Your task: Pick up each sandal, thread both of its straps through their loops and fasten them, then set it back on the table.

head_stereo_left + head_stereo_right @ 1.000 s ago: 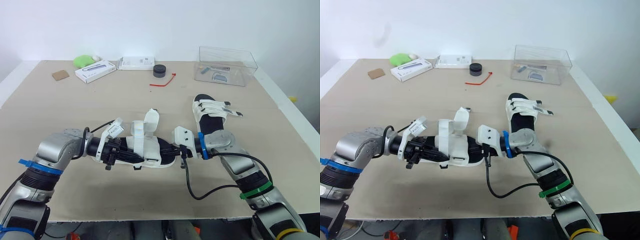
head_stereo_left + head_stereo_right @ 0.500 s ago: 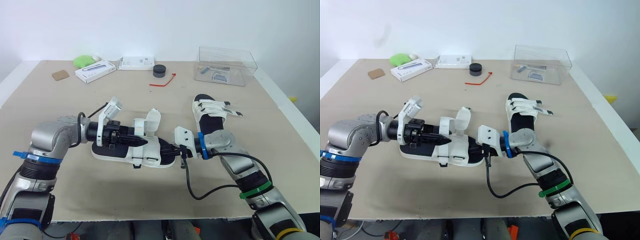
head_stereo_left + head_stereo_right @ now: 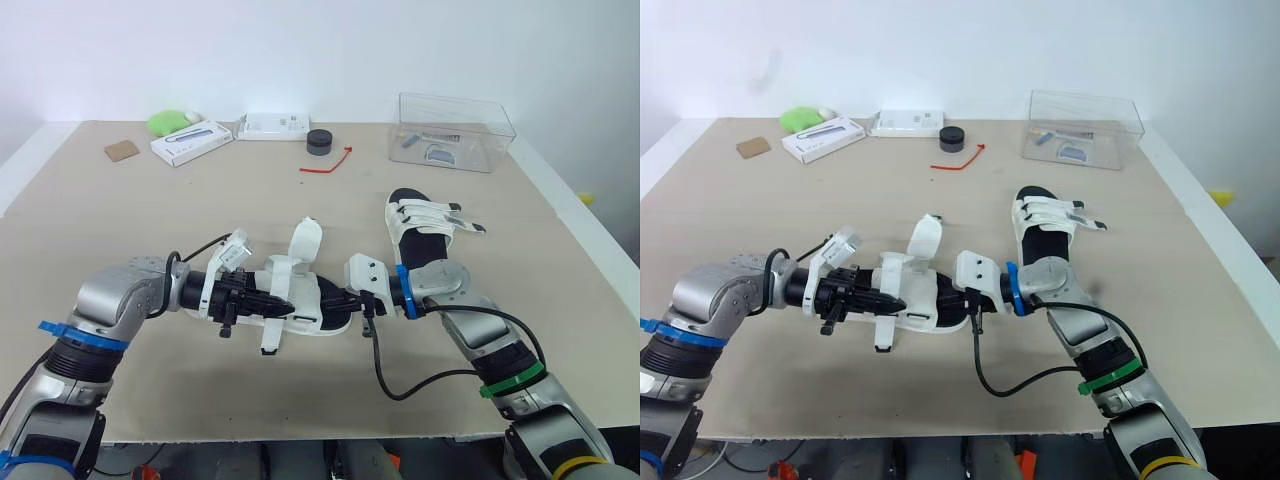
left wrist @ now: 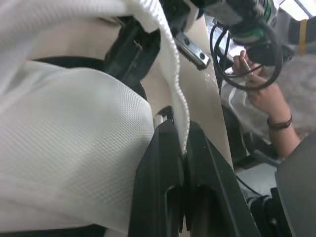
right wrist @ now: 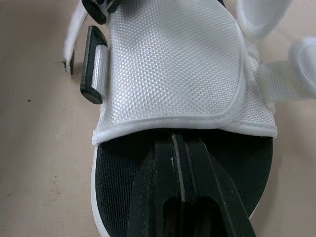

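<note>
White strap is clamped in the left pincer for threading, while the right pincer clamps the sandal steady at its 3 o'clock end.

Bright, even light falls on the table, casting soft shadows.

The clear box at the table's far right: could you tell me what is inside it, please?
In the clear box lie a dark flat piece and a thin dark strip; the near wall's sheen may cover anything smaller.
</note>
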Available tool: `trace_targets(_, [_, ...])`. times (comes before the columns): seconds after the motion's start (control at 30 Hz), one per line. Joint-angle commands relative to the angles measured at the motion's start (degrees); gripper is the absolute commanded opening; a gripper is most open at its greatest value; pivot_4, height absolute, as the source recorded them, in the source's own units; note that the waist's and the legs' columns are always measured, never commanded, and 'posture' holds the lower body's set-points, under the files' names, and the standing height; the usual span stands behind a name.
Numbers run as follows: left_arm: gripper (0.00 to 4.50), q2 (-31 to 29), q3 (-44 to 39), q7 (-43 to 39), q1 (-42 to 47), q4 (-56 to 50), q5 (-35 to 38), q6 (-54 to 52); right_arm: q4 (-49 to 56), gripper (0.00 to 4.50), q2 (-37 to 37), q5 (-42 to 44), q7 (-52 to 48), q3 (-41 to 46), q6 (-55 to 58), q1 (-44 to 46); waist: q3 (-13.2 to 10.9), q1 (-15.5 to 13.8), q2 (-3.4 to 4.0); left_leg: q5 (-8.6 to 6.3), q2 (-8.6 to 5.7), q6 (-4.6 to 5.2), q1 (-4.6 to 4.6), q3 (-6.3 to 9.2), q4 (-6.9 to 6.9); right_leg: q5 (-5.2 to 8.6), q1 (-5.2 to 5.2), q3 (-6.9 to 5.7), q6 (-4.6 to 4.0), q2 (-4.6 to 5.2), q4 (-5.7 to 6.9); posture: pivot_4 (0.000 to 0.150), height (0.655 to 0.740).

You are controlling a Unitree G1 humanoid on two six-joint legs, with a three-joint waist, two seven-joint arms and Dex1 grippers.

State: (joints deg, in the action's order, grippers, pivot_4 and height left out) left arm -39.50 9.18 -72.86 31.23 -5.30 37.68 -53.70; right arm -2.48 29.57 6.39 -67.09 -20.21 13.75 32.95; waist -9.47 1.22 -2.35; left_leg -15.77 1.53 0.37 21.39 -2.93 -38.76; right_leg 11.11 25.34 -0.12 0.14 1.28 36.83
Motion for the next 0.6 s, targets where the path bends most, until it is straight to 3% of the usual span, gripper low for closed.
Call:
trace_targets(0.03, [0.03, -1.6, 0.5, -0.3, -1.6, -3.7, -0.2, 0.8, 0.6, 0.00, 0.7, -0.6, -0.4, -0.4, -0.1, -0.3, 0.0, 0.0, 0.00, 0.00, 0.00, 0.00, -0.01, 0.00, 0.00, 0.01, 0.00, 0.00, -0.01, -0.01, 0.00, 0.150, 0.7400])
trace_targets(0.27, [0.03, -4.1, -2.1, 1.6, -2.1, -6.1, 1.4, -1.3, -0.2, 0.00, 0.6, -0.8, -0.9, -0.7, -0.9, 0.1, 0.0, 0.1, 0.00, -0.01, 0.01, 0.01, -0.02, 0.00, 0.01, 0.03, 0.00, 0.00, 0.00, -0.02, 0.01, 0.150, 0.7400])
trace_targets(0.37, [0.74, -5.7, -3.1, 1.7, -1.7, -7.0, 1.9, -1.2, -0.6, 0.00, 0.5, -0.8, -1.0, -0.8, -1.2, 0.3, 0.0, 0.1, 0.00, -0.01, 0.03, 0.01, -0.05, 0.01, 0.01, 0.07, 0.00, -0.01, 0.01, -0.09, 0.02, 0.150, 0.7400])
trace_targets(0.57, [2.90, -11.0, -5.0, 0.9, -2.2, -10.4, 0.1, 3.3, -1.3, 0.00, 0.3, -0.8, -1.4, -1.0, -1.6, 0.8, 0.0, 0.0, 0.00, 0.01, 0.03, -0.01, -0.10, 0.01, 0.01, 0.09, -0.01, -0.01, -0.01, -0.05, 0.12, 0.150, 0.7400])
trace_targets(0.6, [2.90, -11.8, -6.3, 0.9, -2.0, -11.0, 1.6, 2.0, -1.5, 0.00, 0.3, -0.8, -1.4, -1.0, -1.7, 0.9, 0.0, 0.0, 0.00, 0.01, 0.03, -0.01, -0.11, 0.01, 0.01, 0.09, -0.01, -0.01, -0.01, -0.05, 0.12, 0.150, 0.7400])
